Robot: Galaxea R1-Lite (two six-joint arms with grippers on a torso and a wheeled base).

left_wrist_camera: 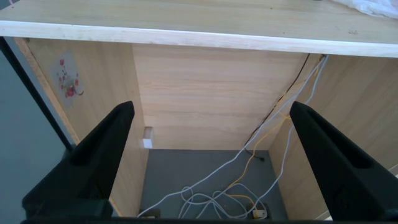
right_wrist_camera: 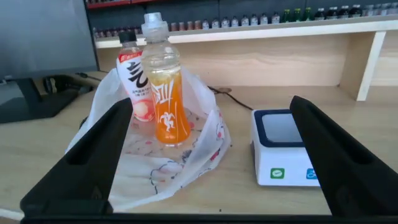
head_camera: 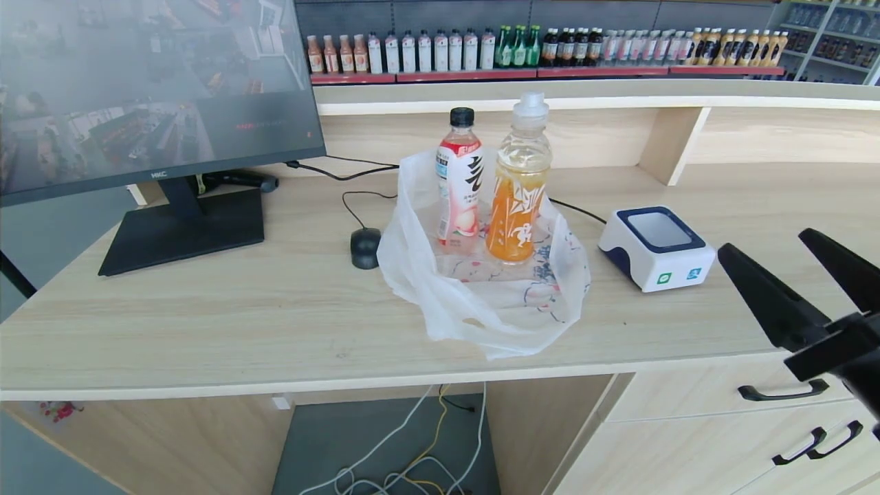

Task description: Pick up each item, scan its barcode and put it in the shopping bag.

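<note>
Shop shelves (head_camera: pixel 550 48) of bottled drinks line the far wall behind a pale wooden checkout tabletop (head_camera: pixel 206 309). A dark monitor (head_camera: pixel 151 89) stands at the far left, with a black mouse (head_camera: pixel 365 247) to its right.

At the middle of the tabletop lies a white shopping bag (head_camera: pixel 495 302), its plastic slumped open. Two bottles stand upright inside it, touching or nearly touching. The pink-labelled bottle (head_camera: pixel 458 185), with a black cap, is on the left. The orange drink bottle (head_camera: pixel 519 185), with a white cap, is on the right. Just to the right of the bag sits a white and navy barcode scanner (head_camera: pixel 656 249), its window facing up.

The right claw (head_camera: pixel 764 242) hangs over the near right of the tabletop, to the right of the scanner. It is spread wide and holds nothing. The left claw (left_wrist_camera: pixel 211 109) is low, in front of the tabletop's near edge, facing the open space beneath where loose cables (left_wrist_camera: pixel 236 180) trail. It too is spread wide and empty.

Both bottles are already bagged and no loose item is visible on the tabletop, so the task looks finished or nearly so. The likely next move is to check for any item left out of sight. If one turned up, the right claw would need to close on it, show its barcode to the scanner window, then lower it into the bag beside the bottles without tipping them.
</note>
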